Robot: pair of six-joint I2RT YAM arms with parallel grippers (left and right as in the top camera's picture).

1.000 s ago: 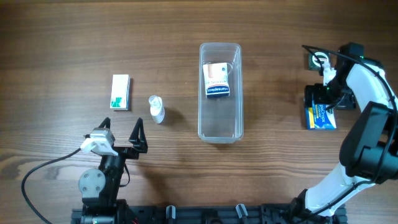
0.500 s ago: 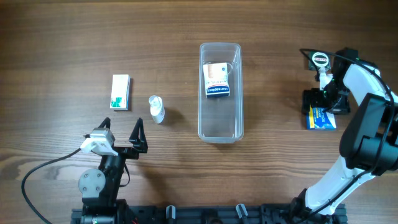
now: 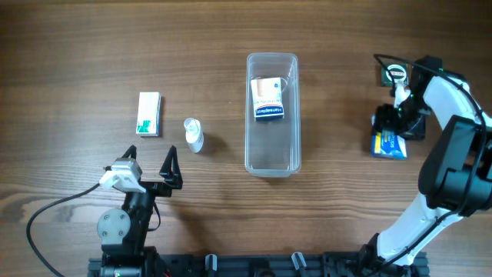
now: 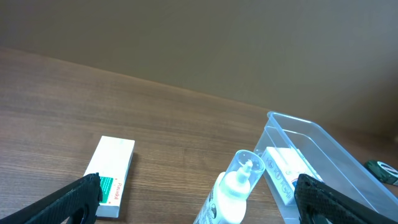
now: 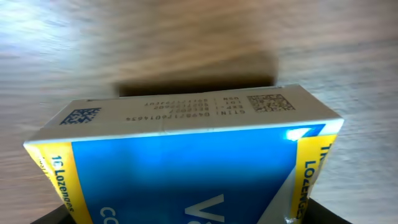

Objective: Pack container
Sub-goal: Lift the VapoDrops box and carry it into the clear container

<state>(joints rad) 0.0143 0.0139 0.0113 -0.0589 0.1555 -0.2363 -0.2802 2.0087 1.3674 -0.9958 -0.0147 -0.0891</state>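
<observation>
The clear container (image 3: 271,160) lies lengthwise at the table's middle with a white and blue box (image 3: 267,98) inside its far half. My right gripper (image 3: 400,123) is shut on a blue and yellow lozenge box (image 3: 388,146) to the container's right. In the right wrist view the box (image 5: 186,155) fills the frame, tilted. My left gripper (image 3: 151,165) is open and empty at the front left. A white bottle (image 3: 194,135) and a white and green box (image 3: 148,114) lie just beyond it. Both show between its fingers in the left wrist view: the bottle (image 4: 236,186) and the box (image 4: 113,177).
A small round dark green item (image 3: 395,74) lies on the table beyond the right gripper. The right arm (image 3: 453,169) curves along the right edge. The container's far end shows in the left wrist view (image 4: 329,155).
The right gripper has closed in on the blue lozenge box, and the box has shifted a little to the left. The left arm has not moved.
</observation>
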